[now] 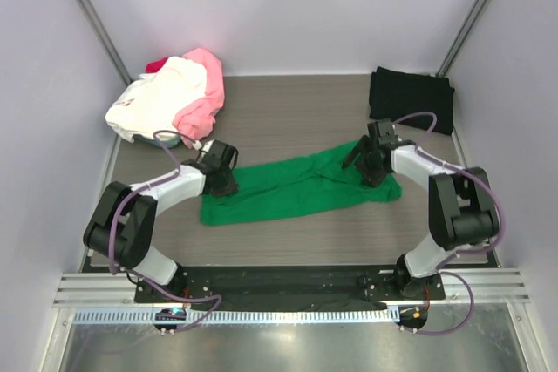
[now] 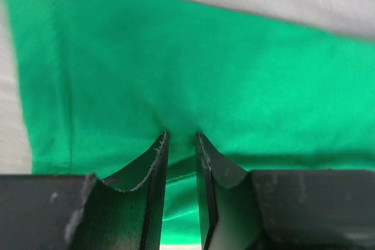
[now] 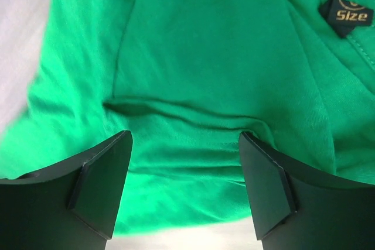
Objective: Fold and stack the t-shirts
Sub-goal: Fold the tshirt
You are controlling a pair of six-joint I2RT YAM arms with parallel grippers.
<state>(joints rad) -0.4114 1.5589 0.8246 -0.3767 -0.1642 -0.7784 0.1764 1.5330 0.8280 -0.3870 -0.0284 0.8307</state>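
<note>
Right gripper (image 3: 184,139) wide over bright green cloth t-shirt (image 3: 205,57), black tag (image 3: 347,17) reading "Size", left gripper (image 2: 180,136) narrow on pucker, grip unclear

We take this for a robotics lab test cell: plain pale walls (image 1: 288,15) close in the wood-grain table (image 1: 288,111) on three sides, metal posts (image 1: 87,6) rise at its far corners, and an aluminium rail (image 1: 288,289) along its near edge carries two cabled robot arms (image 1: 170,187).
</note>
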